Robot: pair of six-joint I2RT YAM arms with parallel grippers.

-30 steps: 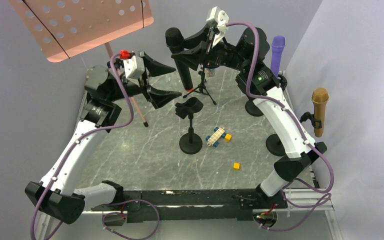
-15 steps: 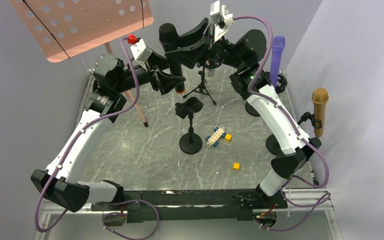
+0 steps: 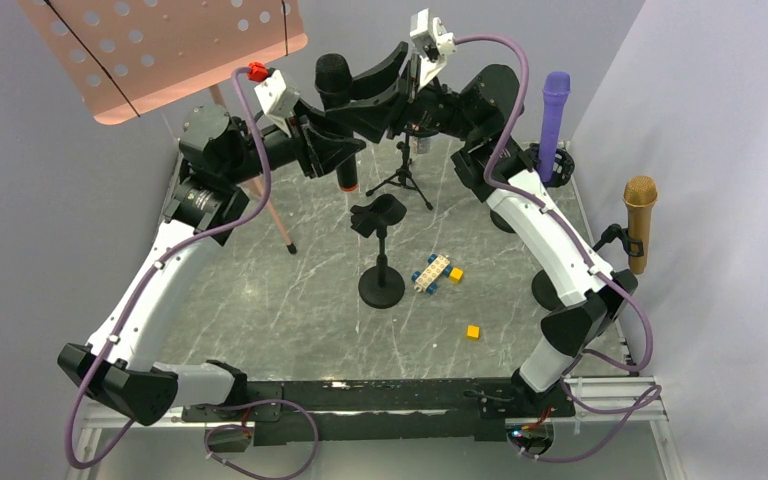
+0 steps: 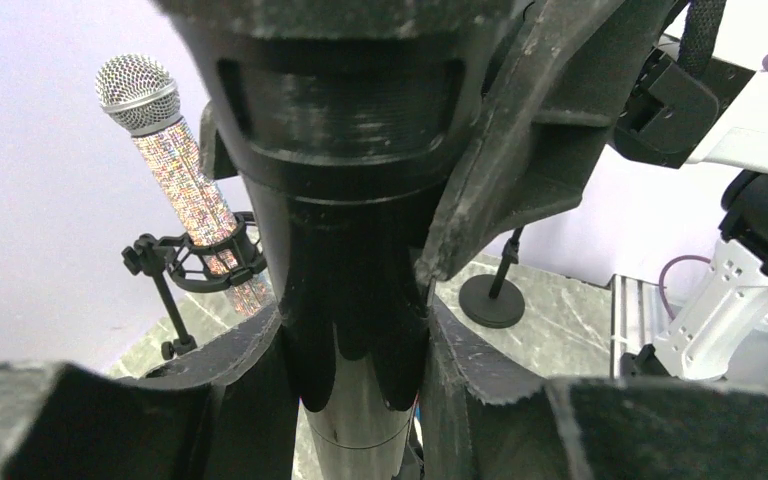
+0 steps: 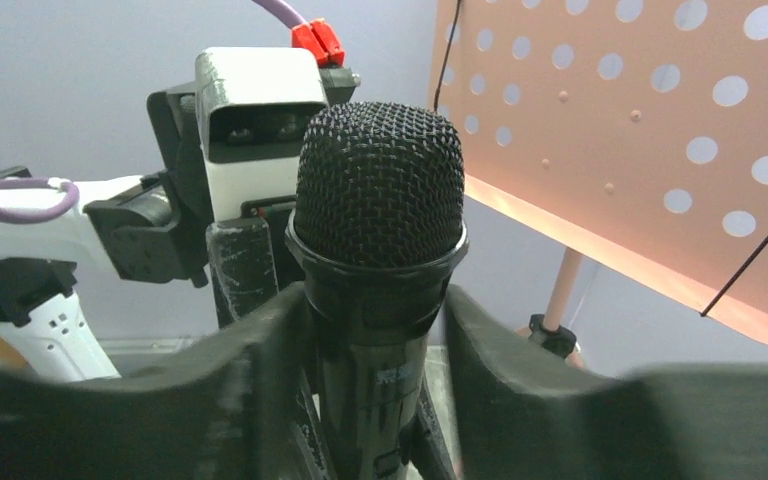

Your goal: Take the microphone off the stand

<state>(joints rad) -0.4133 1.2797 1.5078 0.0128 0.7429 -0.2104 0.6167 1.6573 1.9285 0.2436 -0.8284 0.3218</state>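
Shift: left gripper point(image 3: 343, 152) is coming in from the open spot it held a second ago, left of the black microphone point(image 3: 334, 75), and is now wrapping the lower barrel; the mic itself is drifting a touch left and up.
Mic axis: long axis is running close to upright, with the mesh head on top and the tail hanging down toward the table point(image 3: 260, 300).
Mic place: it is riding in the air at the back of the scene, above and behind the empty stand point(image 3: 380, 240), well clear of its clip.
Right gripper point(image 3: 345, 103): it is starting to open around the handle just under the head, with a finger on each side in the right wrist view.
Left gripper state: it is closing on the barrel, both fingers touching it in the left wrist view.
Neighbours: glitter microphone point(image 4: 175, 170) is sitting in its own clip behind, and purple microphone point(image 3: 555, 105) and gold microphone point(image 3: 639, 215) are standing far right.
Edges: pink music stand point(image 3: 160, 50) is overhanging the back left corner, close to the left arm.
Open room: bare marble is lying near and left of the empty stand; toy bricks point(image 3: 435, 272) are lying just right of its base.
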